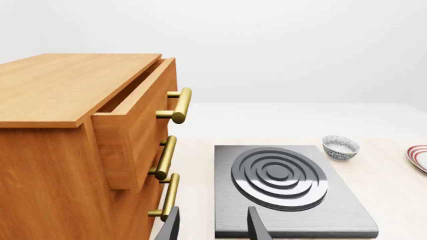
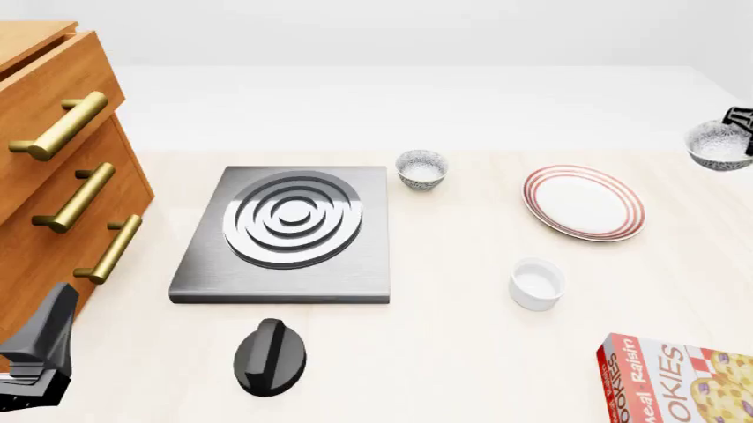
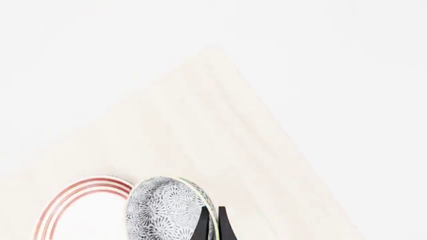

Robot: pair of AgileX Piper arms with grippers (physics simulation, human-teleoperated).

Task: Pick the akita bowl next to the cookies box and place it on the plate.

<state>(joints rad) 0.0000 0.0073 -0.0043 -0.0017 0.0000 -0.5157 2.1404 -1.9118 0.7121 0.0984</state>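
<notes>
My right gripper (image 2: 741, 132) is at the far right edge of the front view, shut on the rim of an akita bowl (image 2: 715, 145). It holds this speckled bowl in the air, to the right of the plate (image 2: 584, 202). In the right wrist view the bowl (image 3: 167, 210) hangs tilted beside the red-ringed plate (image 3: 80, 212), with the fingers (image 3: 212, 227) pinching its edge. The cookies box (image 2: 682, 381) lies at the near right corner. My left gripper (image 1: 212, 227) is open and holds nothing, low at the near left (image 2: 41, 352).
A second speckled bowl (image 2: 422, 167) stands by the stove plate (image 2: 288, 231). A white ramekin (image 2: 537, 284) sits in front of the plate. A black knob (image 2: 270, 355) lies near the front. A wooden drawer cabinet (image 2: 59, 176) fills the left, its top drawer (image 1: 133, 115) ajar.
</notes>
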